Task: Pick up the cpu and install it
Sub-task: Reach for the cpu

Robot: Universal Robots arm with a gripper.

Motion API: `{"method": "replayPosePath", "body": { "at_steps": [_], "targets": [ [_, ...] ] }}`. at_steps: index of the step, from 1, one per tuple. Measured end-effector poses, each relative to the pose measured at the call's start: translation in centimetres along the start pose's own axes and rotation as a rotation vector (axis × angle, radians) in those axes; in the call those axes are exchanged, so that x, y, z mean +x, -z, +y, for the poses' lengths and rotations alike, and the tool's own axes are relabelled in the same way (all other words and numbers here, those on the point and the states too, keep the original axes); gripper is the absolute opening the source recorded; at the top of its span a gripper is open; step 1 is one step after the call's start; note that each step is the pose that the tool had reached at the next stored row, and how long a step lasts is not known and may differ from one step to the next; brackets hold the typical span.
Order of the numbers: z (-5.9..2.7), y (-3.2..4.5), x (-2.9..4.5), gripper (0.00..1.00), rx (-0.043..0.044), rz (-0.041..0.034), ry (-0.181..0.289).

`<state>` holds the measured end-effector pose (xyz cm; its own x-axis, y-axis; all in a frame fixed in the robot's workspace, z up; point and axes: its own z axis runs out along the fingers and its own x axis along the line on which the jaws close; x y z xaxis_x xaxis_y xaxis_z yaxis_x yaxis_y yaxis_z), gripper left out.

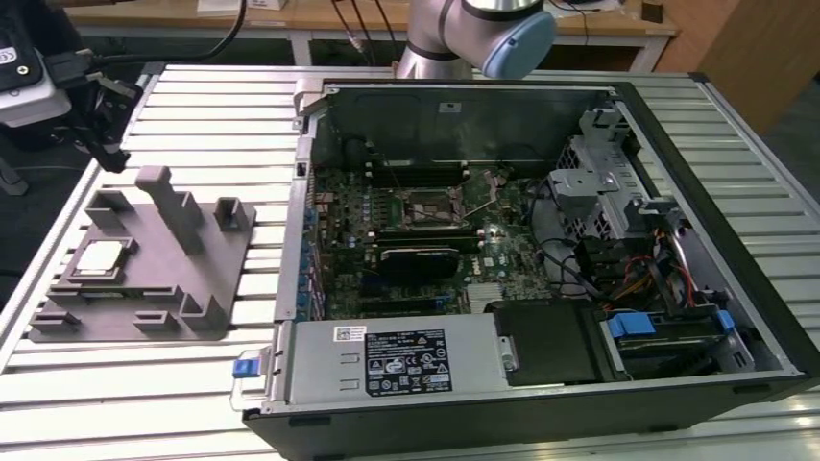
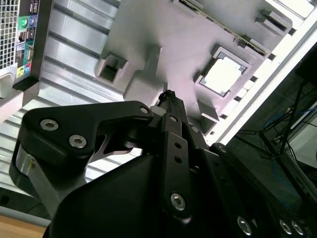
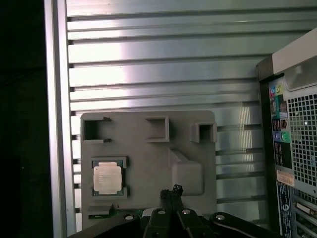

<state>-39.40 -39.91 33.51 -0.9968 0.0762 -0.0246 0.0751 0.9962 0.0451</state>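
Note:
The cpu [image 1: 100,259] is a small square chip with a shiny silver top, lying flat in a pocket of the grey fixture plate [image 1: 154,298] at the exterior view's left. Both wrist views show the cpu [image 2: 225,74] [image 3: 108,177] from above. My gripper [image 1: 109,144] hangs above the far end of the plate, off to one side of the chip and well clear of it. Its black fingertips [image 3: 171,191] [image 2: 168,95] are pressed together with nothing between them. The open socket [image 1: 433,204] sits on the motherboard inside the computer case.
The open computer case [image 1: 717,317] fills the middle and right of the ribbed metal table [image 1: 218,125]. Upright posts [image 1: 167,206] rise from the fixture plate beside the chip. The case's rear ports [image 3: 280,119] stand near the plate. The arm's base [image 1: 474,29] stands behind the case.

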Motion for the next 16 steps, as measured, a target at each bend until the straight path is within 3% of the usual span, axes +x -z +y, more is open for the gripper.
{"method": "replayPosePath", "body": {
  "at_steps": [6, 16],
  "targets": [
    [-0.18, -0.66, 0.83, 0.11, 0.0, 0.0, 0.0],
    [-0.9, -1.62, 1.55, 0.11, 0.0, 0.0, 0.0]
  ]
}}
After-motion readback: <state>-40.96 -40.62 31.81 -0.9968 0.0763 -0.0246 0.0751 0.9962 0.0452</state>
